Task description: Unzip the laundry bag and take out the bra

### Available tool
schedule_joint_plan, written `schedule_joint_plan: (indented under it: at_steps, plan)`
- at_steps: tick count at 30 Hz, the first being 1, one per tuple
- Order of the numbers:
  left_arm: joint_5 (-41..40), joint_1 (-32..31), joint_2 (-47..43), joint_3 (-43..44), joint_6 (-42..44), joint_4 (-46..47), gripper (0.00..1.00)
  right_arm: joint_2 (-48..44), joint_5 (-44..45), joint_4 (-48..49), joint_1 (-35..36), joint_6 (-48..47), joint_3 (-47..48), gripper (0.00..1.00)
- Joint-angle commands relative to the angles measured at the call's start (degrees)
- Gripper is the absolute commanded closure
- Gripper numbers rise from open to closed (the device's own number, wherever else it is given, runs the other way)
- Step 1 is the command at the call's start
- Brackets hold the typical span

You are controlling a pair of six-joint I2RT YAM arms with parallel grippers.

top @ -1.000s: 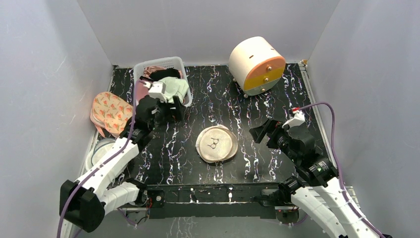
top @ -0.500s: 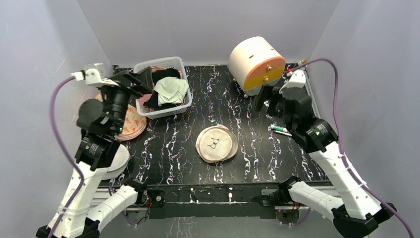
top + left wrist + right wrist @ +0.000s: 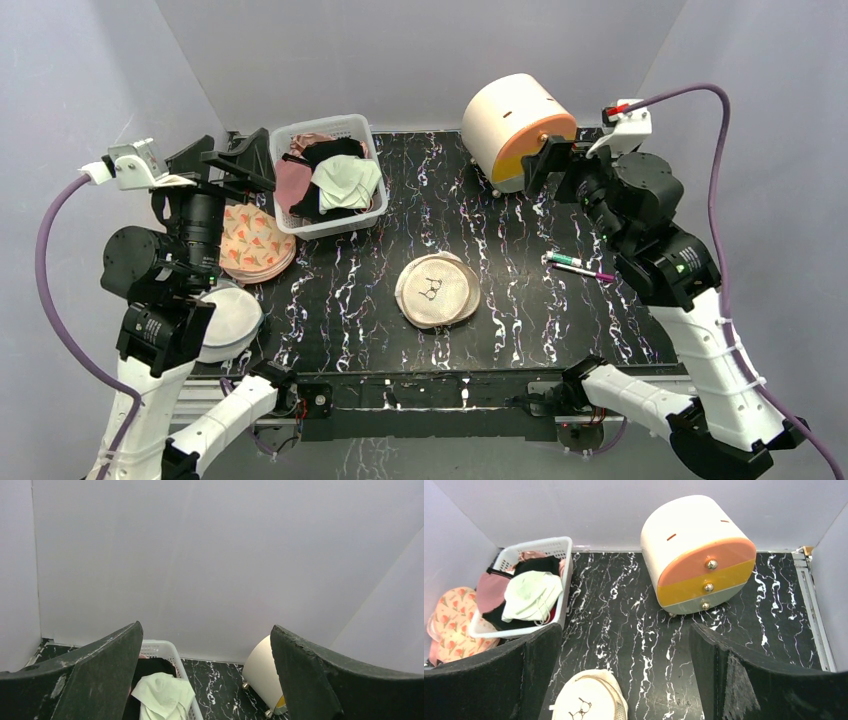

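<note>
The laundry bag is a round cream mesh pouch with a zip round its rim, lying flat at the table's middle. It also shows at the bottom of the right wrist view. It looks shut, and the bra is hidden. My left gripper is open and empty, raised high at the left, beside the basket. My right gripper is open and empty, raised high at the back right, in front of the drawer unit. Both are far from the bag. The wrist views show the left gripper and the right gripper with jaws wide apart.
A white basket of clothes stands at the back left. A round cream drawer unit with orange and yellow fronts stands at the back right. A floral pink item and a white round item lie at the left. Pens lie right of the bag.
Both arms have risen and pulled back from the table. The left gripper went from the basket's front to high at the left. The right gripper went to the back right, uncovering the pens.
</note>
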Motion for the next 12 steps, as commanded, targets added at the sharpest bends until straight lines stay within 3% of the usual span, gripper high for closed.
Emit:
schedule_joint_plan:
  at_steps: [1,12]
  plan:
    - [-0.5,0.2,0.6,1.0,1.2,0.0,0.02,-2.3,-1.9,5.2,0.3,-1.4,0.3,0.02]
    - [-0.2,0.2,1.6,1.1,0.9,-1.1,0.01,-4.2,-2.1,5.3,0.2,-1.4,-0.6,0.02]
